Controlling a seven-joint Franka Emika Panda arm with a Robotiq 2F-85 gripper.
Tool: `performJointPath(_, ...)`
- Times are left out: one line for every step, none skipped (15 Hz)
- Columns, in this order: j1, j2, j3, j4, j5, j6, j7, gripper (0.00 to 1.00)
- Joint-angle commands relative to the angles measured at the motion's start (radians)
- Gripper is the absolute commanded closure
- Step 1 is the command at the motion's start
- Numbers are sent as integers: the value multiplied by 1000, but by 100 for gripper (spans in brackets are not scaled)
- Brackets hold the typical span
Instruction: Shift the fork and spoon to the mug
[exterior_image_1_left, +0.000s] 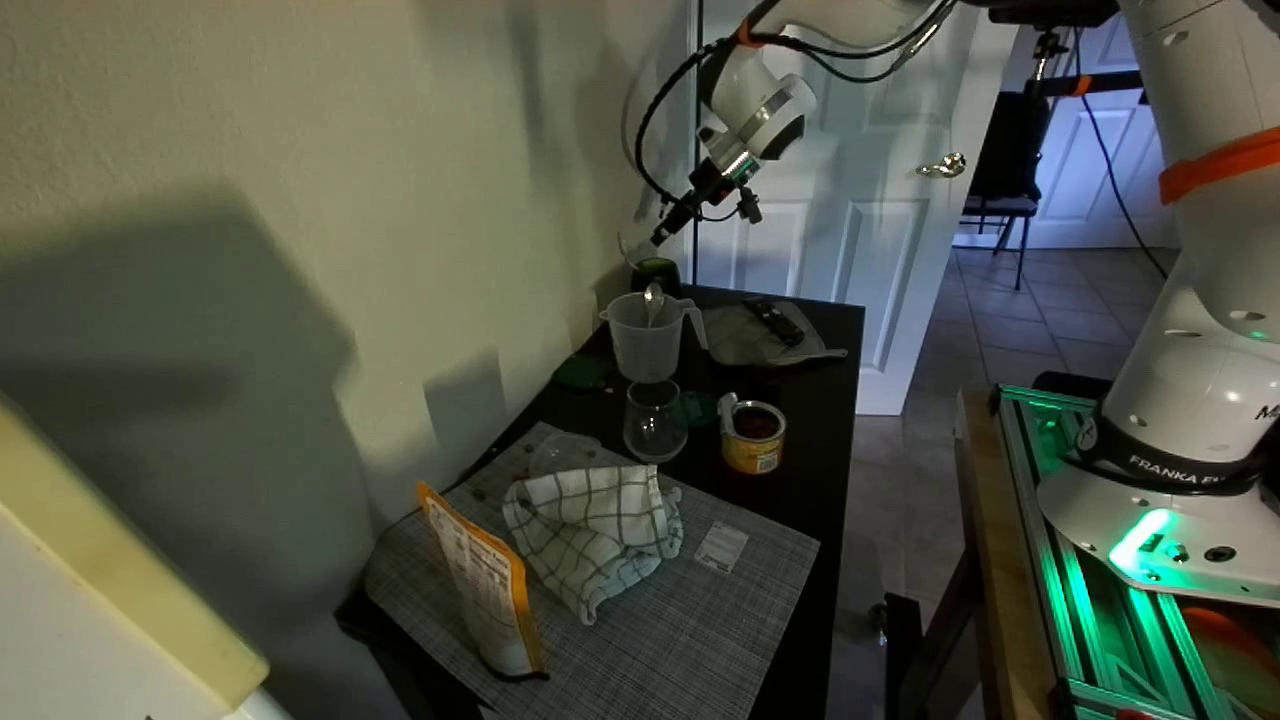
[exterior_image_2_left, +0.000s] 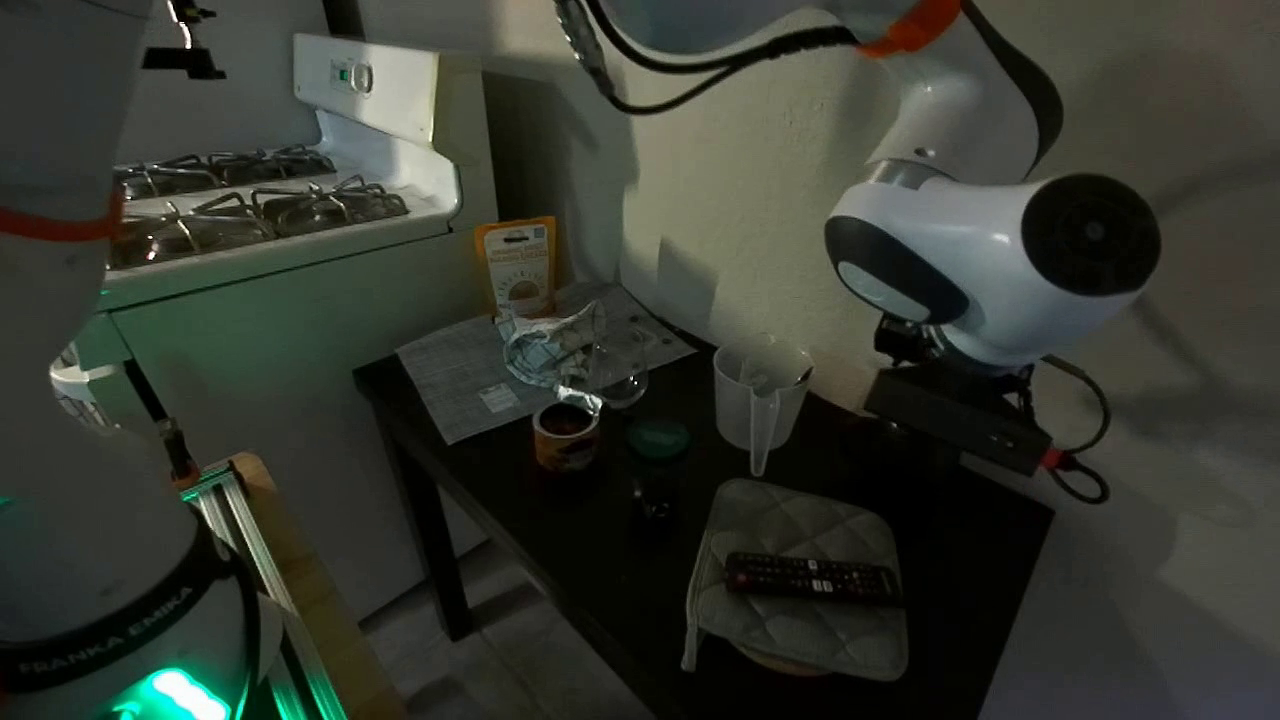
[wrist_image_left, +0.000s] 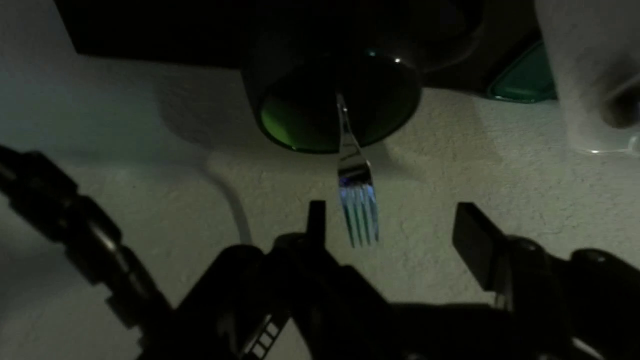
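fork (wrist_image_left: 354, 172) in mug (wrist_image_left: 280, 122): handle down into the dark inside, tines out past the rim. gripper (wrist_image_left: 390, 215) has its fingers well apart; in the wrist view the tines lie between them, nearer one finger, no contact seen. depth not readable, so whether the tines are truly within the grip stays unsettled.

spoon (exterior_image_1_left: 653, 297) in jug (exterior_image_1_left: 645, 350), near the mug on the table (exterior_image_1_left: 815, 430); handle down, bowl up at the jug's rim.

why so: the mug appears to prop the fork where it crosses the rim, so no grip is needed. judged, the fork's share is done, which would explain the spread fingers. the jug likewise keeps the spoon on end, bowl offered to a grasp.

axes: fork's long axis runs from the mug's mouth out toward the gripper, slightly aslant, tines leading. spoon's axis near upright in an exterior view.

outstanding (judged): spoon only. the gripper should clear the tines along the fork's axis; a sideways brush could tip the fork. the smooth bowl may slip.
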Motion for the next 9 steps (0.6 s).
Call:
performJointPath(53,-222,-26,-220,-188,3,93,0)
performJointPath(60,-264,-30,-258,-251,3,130,0)
performJointPath(69,-314,-37,-300,-333,1,187,0)
performJointPath(74,-350,-43,-330,-417,-6,254,0)
performJointPath(73,-378,-42,-348,-492,-25,318,0)
performJointPath(76,-399,-44,-368,-574,-27,396,0)
performJointPath(75,-417,-42,-381,-650,-37,467,0)
performJointPath(74,-419,-36,-385,-713,-41,536,0)
performJointPath(74,-424,-30,-388,-772,-45,607,1)
